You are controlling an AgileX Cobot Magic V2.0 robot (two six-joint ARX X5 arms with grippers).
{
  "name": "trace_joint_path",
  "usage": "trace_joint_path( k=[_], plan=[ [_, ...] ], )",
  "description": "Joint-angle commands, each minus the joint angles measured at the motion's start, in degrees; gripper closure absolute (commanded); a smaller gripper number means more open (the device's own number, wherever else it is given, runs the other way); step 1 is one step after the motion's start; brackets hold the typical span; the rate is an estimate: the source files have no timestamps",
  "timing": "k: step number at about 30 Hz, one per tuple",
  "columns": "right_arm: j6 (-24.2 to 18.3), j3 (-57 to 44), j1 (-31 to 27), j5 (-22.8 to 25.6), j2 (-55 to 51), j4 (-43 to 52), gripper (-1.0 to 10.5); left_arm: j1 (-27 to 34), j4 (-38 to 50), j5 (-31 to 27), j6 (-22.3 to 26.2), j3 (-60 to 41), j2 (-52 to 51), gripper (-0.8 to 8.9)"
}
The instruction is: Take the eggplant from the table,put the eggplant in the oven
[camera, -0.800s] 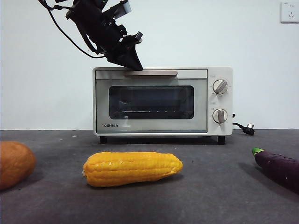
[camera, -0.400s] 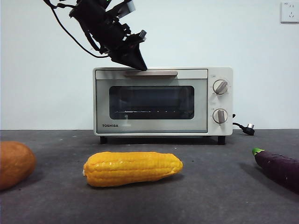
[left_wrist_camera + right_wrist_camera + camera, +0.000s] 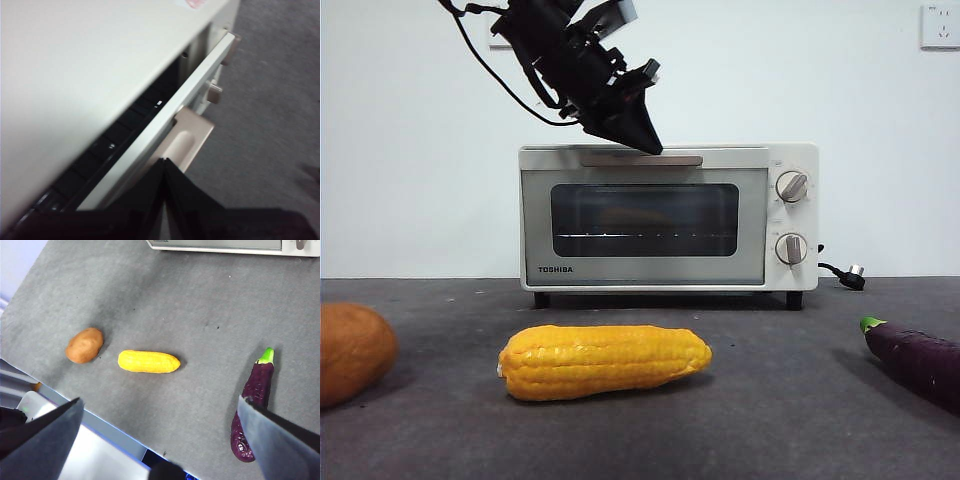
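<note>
Left gripper [image 3: 645,140] has its jaws pinched shut, hooking the oven [image 3: 668,216] handle [image 3: 642,159]; it could slip off. Right gripper [image 3: 160,440] hangs spread wide, eggplant [image 3: 917,361] lying at 3 o'clock from the corn [image 3: 604,361].

The glossy dark purple eggplant [image 3: 918,361] lies at the front view's lower right on the grey table [image 3: 770,400]; green cap pointing inward. The cream oven [image 3: 668,216] stands centre frame; door slightly ajar.

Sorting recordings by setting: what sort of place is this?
Probably a lab bench staged as a kitchen: a toaster oven on a grey felt table, loose vegetables such as the eggplant, and a bare wall.
</note>
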Motion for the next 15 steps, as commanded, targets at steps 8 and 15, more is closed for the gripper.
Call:
trace_joint_path(
  k=[8,15],
  plan=[
    [-0.6,0.3,0.0,0.5,-0.1,1.5,3.8,-3.9,-6.0,3.4,0.8,-1.3,2.7,8.19],
    [-0.6,0.3,0.0,0.7,0.1,2.4,3.8,-7.3,-7.7,3.9,0.8,-1.3,2.7,8.19]
  ],
)
